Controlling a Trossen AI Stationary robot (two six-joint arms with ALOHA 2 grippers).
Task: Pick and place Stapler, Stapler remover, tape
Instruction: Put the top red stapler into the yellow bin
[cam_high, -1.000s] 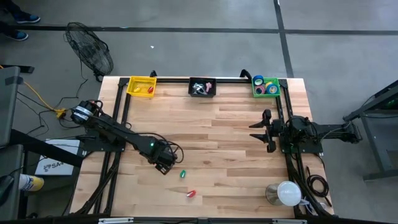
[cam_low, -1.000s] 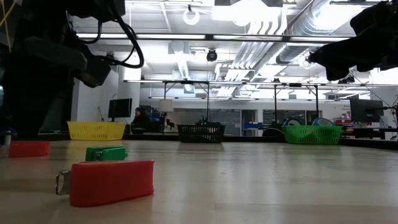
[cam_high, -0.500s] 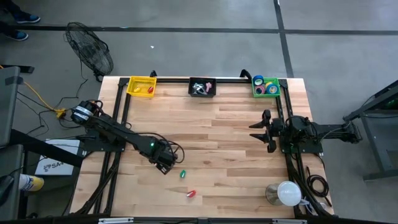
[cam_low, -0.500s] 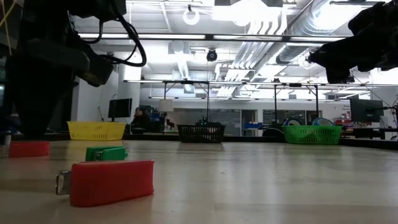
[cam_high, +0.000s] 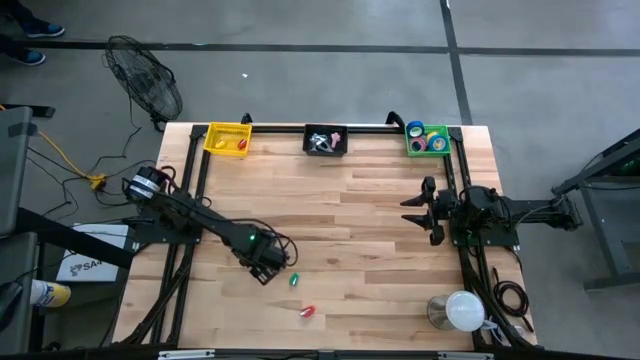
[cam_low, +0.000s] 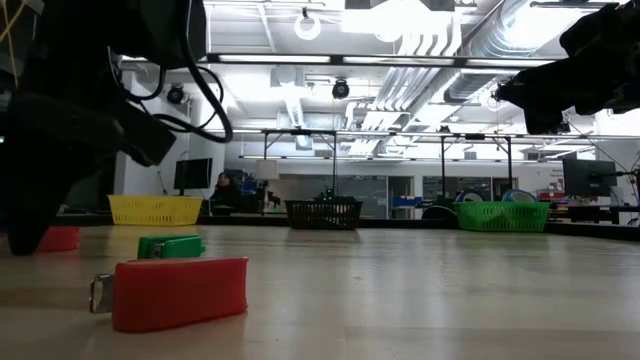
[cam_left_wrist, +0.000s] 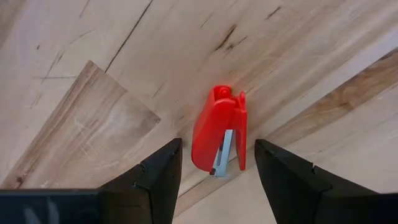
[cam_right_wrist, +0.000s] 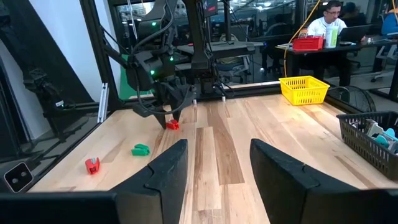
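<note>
Fingers of your left gripper (cam_left_wrist: 214, 171) stand apart, pointing down at the table (cam_high: 380, 190) with a small red stapler (cam_left_wrist: 219, 130) lying flat just ahead of and between their tips, touching neither. From above you see this gripper (cam_high: 265, 262) low over the wood; off its tips to the right lies a green stapler (cam_high: 294, 280), and a second red stapler (cam_high: 308, 312) lies beyond that, nearer the table's front edge. At table height, that second red one (cam_low: 175, 291) sits closest to the camera with the green one (cam_low: 170, 246) behind it.

Your right gripper (cam_high: 425, 209) waits well apart from all three, above the table's right side, its fingers (cam_right_wrist: 161, 174) partly open with nothing between them. Along the far edge, beyond both grippers, you have a yellow basket (cam_high: 227, 138), a black basket (cam_high: 325, 140), and a green basket (cam_high: 427, 139) where the tape rolls (cam_high: 415, 129) lie.
</note>
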